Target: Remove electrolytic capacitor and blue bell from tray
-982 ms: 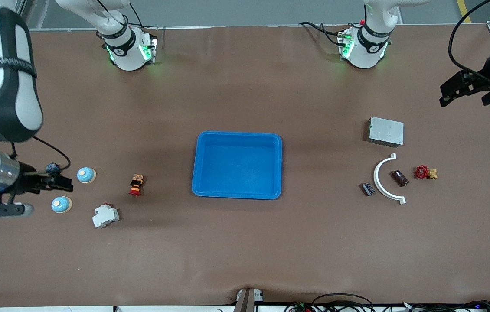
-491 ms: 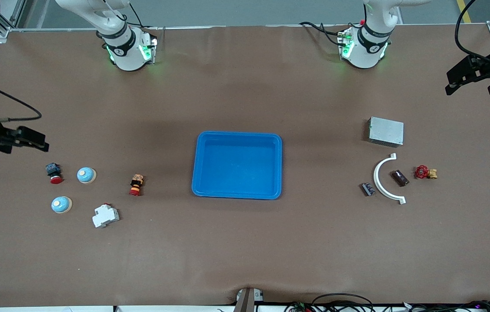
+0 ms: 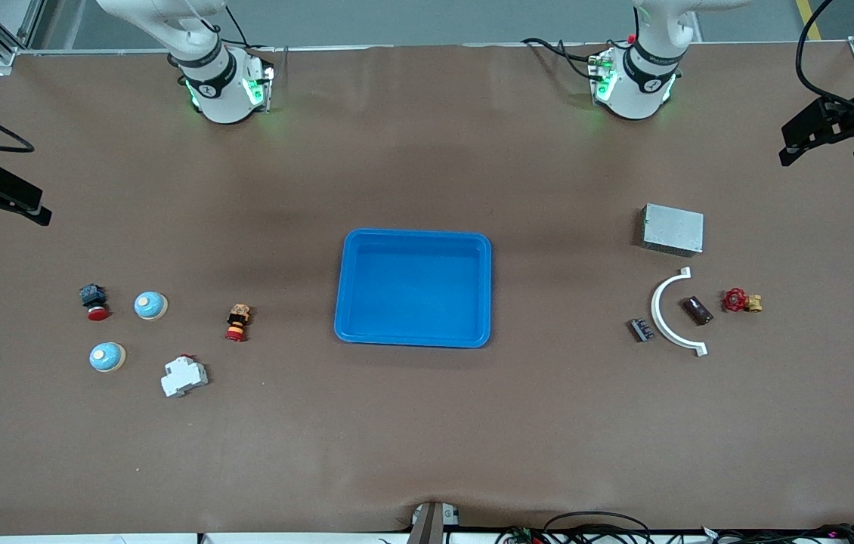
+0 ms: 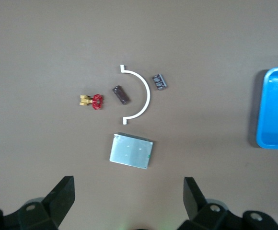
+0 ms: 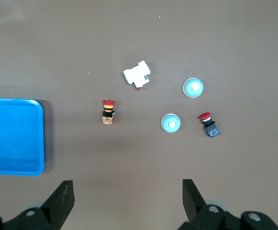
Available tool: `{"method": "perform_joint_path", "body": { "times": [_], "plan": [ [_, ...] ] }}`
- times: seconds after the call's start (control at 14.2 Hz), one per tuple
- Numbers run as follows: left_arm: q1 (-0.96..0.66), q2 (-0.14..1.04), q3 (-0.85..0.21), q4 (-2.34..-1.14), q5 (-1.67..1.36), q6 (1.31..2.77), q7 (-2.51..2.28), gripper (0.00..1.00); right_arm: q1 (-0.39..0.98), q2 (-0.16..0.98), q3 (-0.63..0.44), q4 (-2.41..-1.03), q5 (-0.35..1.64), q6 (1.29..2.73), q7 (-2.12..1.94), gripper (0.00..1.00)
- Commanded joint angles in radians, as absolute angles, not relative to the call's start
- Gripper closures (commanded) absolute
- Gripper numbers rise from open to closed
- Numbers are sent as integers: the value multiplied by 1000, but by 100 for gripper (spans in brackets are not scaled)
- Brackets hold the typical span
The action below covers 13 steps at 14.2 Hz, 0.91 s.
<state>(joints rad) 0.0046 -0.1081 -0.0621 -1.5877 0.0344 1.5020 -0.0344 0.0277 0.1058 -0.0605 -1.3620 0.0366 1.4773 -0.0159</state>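
Two light-blue bells (image 3: pixel 150 305) (image 3: pixel 107 357) sit toward the right arm's end of the table; they also show in the right wrist view (image 5: pixel 170 123) (image 5: pixel 193 87). A dark brown cylinder, the capacitor (image 3: pixel 697 310), lies inside a white arc toward the left arm's end, and shows in the left wrist view (image 4: pixel 121 95). A blue tray (image 3: pixel 416 236) stands empty at the middle. My right gripper (image 3: pixel 10 210) is open and empty, up over the table's edge. My left gripper (image 3: pixel 824 153) is open and empty, up over the table's edge at the left arm's end.
By the bells are a red push button (image 3: pixel 94 302), a red-orange-black switch (image 3: pixel 237 323) and a white breaker (image 3: pixel 184 376). By the capacitor are a silver box (image 3: pixel 672 229), a white arc (image 3: pixel 662 313), a small black part (image 3: pixel 642 329) and a red valve (image 3: pixel 741 301).
My right gripper has pulled up and away from over the bells toward the table's edge, uncovering the red push button. My left gripper has drawn back slightly toward its edge.
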Motion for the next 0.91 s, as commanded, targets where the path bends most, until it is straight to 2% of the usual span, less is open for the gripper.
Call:
{"method": "perform_joint_path", "body": {
  "times": [0.0, 0.84],
  "plan": [
    [6, -89, -63, -1551, 60, 1483, -28, 0, 12, 45, -57, -1437, 37, 1485, -6, 0],
    [-2, -66, -69, -1522, 44, 1482, -11, 0, -21, 18, -55, -1488, 9, 1473, -43, 0]
  ]
}}
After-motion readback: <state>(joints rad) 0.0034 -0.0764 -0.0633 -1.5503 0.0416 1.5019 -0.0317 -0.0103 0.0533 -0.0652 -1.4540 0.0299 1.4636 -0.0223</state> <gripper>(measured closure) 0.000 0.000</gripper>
